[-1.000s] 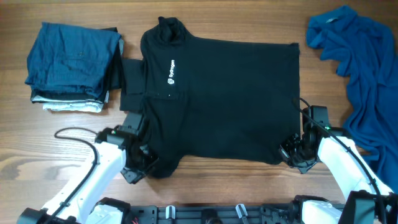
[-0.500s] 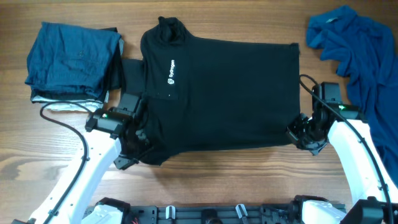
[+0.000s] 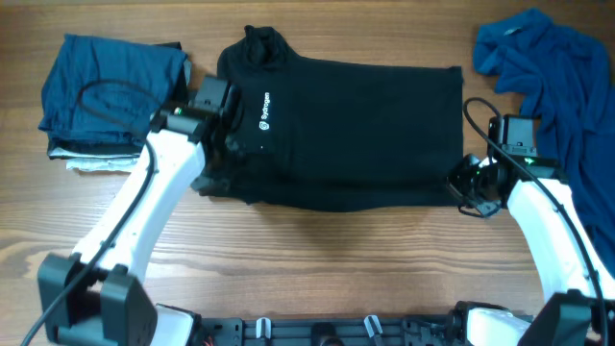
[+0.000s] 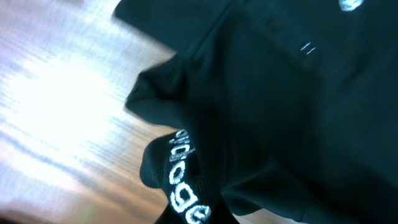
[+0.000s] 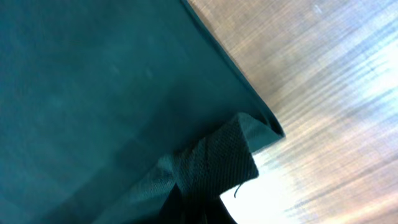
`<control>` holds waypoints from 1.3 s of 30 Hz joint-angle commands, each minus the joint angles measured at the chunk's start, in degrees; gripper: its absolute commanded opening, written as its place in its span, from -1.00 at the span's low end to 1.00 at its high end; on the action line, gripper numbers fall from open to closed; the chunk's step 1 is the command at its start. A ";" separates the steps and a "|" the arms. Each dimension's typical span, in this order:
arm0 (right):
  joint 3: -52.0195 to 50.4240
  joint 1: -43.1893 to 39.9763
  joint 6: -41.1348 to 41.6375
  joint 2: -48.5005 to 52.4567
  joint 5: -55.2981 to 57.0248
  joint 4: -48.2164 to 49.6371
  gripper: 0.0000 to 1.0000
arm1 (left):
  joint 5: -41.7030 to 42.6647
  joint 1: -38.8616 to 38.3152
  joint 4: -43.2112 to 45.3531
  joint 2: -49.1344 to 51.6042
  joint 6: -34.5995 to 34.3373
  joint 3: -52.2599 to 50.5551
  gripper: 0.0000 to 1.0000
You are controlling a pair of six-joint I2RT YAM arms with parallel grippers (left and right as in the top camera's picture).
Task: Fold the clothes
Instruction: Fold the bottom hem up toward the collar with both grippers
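Observation:
The black collared shirt (image 3: 356,125) with a small white chest logo lies across the middle of the table, its near edge lifted and drawn over its body. My left gripper (image 3: 213,176) is shut on the shirt's near left corner, by the logo. In the left wrist view the pinched black cloth with white lettering (image 4: 183,186) hides the fingers. My right gripper (image 3: 469,192) is shut on the near right corner; the right wrist view shows that bunched corner (image 5: 217,158) over the wood. A bright blue garment (image 3: 557,96) lies crumpled at the far right.
A stack of folded clothes (image 3: 110,101), dark blue on top, sits at the far left, close behind my left arm. Bare wooden table (image 3: 336,259) lies in front of the shirt. Cables loop from both arms.
Both grippers have carried the shirt's near edge away from the front edge, folding it over the body. The left arm has moved furthest, up beside the logo.

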 commanded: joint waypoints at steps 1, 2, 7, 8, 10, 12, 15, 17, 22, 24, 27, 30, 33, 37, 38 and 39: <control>1.11 -0.28 -1.07 3.39 0.83 3.74 -0.91 | -1.64 0.48 3.43 3.67 2.03 4.85 -0.92; 1.11 -0.28 -1.09 4.37 0.83 5.01 -0.92 | -1.64 0.48 4.79 4.11 2.05 4.90 -0.92; 1.11 -0.26 -2.36 8.37 0.83 15.19 -0.91 | -2.45 0.48 13.11 4.61 3.50 4.90 -0.92; 1.11 -0.28 -2.62 8.63 0.83 16.44 -0.91 | -2.45 0.46 14.49 4.63 3.50 4.87 -0.92; 1.11 -0.26 -2.60 8.85 0.85 18.64 -0.92 | -2.45 0.42 17.11 5.01 3.50 4.87 -0.92; 1.11 -0.26 -2.58 8.90 1.90 19.69 -0.91 | -2.47 0.42 18.45 5.44 3.50 4.87 -0.92; 1.11 -0.28 -2.75 8.90 3.93 20.90 -0.91 | -2.47 0.42 20.00 7.08 3.52 4.87 -0.92; 1.11 -0.26 -2.89 9.01 4.31 21.16 -0.91 | -2.47 0.42 20.70 8.85 3.52 4.87 -0.92; 1.11 -0.22 -5.14 9.70 6.01 24.92 -0.91 | -2.45 0.42 24.85 14.58 3.50 4.87 -0.92; 1.11 -0.22 -5.60 10.21 5.97 26.49 -0.91 | -2.47 0.42 26.43 16.04 3.50 4.87 -0.92; 1.11 -0.22 -5.66 11.34 5.97 27.34 -0.88 | -2.47 0.42 28.02 16.83 3.50 4.87 -0.92; 1.11 -0.22 -5.70 13.73 5.97 27.98 -0.87 | -2.64 0.42 28.74 16.83 3.50 4.87 -0.92; 1.11 -0.22 -6.23 16.00 5.77 29.64 -0.87 | -5.33 0.42 28.59 16.83 3.50 4.87 -0.92; 1.11 -0.22 -10.51 17.53 5.77 32.28 -0.89 | -9.27 0.42 29.00 16.83 3.50 4.87 -0.92; 1.11 -0.22 -11.26 17.53 5.70 32.30 -0.89 | -9.25 0.42 29.03 16.83 3.48 4.87 -0.92; 1.11 -0.22 -11.41 17.53 5.73 32.30 -0.89 | -9.22 0.42 29.03 16.83 3.45 4.87 -0.92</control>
